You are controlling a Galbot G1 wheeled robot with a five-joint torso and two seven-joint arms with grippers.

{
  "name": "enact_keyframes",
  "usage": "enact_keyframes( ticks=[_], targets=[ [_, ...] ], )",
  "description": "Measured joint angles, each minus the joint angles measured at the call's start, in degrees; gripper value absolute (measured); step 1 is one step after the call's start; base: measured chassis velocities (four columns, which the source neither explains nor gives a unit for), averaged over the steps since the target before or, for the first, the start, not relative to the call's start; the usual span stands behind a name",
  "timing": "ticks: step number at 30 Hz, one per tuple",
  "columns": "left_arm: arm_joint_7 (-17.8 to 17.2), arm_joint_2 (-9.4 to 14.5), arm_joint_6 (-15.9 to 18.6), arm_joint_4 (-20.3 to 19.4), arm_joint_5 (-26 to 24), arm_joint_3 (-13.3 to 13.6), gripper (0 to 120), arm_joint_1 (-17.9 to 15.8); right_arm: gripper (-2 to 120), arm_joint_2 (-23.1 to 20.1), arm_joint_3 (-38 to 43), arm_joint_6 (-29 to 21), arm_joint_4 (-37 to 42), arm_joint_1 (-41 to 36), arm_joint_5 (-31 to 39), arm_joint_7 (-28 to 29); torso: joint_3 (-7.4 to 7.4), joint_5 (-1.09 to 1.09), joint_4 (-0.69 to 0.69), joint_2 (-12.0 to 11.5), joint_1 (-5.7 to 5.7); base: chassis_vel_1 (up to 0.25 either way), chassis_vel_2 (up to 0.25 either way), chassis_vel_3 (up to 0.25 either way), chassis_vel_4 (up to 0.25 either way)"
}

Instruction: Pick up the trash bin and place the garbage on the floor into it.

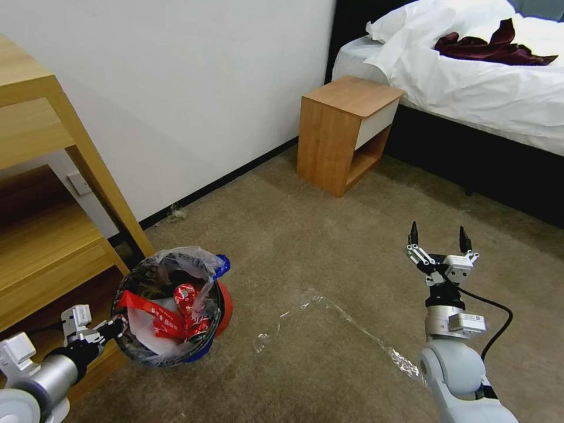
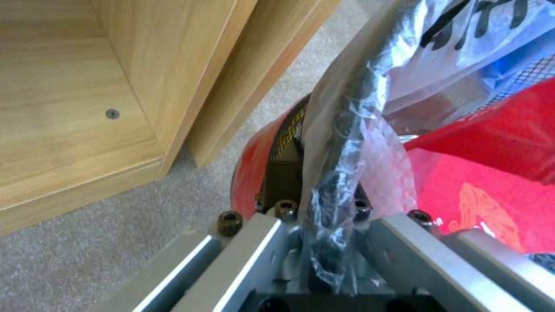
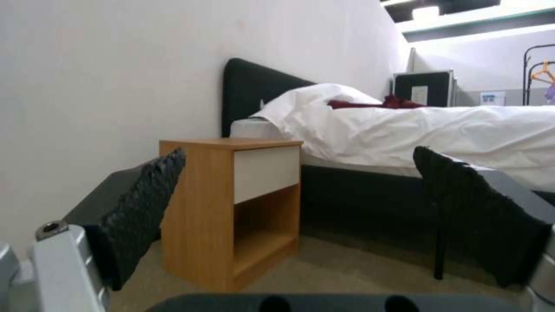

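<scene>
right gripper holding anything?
No. In the head view the right gripper is open and empty above the floor, well apart from the trash bin whose rim the left gripper clamps.

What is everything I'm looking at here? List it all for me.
trash bin: one, red and blue, clear-bag lined, on carpet by the shelf
garbage: red wrappers, inside the bin
shelf unit: one, wooden, far left
nightstand: one, wooden, white drawer, beside bed
bed: one, white sheets, dark red cloth on top
floor: beige carpet, shiny tape strips
left gripper: shut on the bin's rim
right gripper: open, held above carpet
</scene>
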Motion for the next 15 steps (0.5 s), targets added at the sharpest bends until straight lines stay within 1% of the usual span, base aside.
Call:
enact_keyframes(
  ticks=[15],
  targets=[
    [0.0,-0.1,-0.1,0.3,-0.2,0.2,0,0.0,100,-0.1,-0.3,0.0,-0.9,0.5,0.3,-0.1,0.0,0.0,0.0,0.0,0.0,0.0,0.0,0.0,0.0]
  ],
)
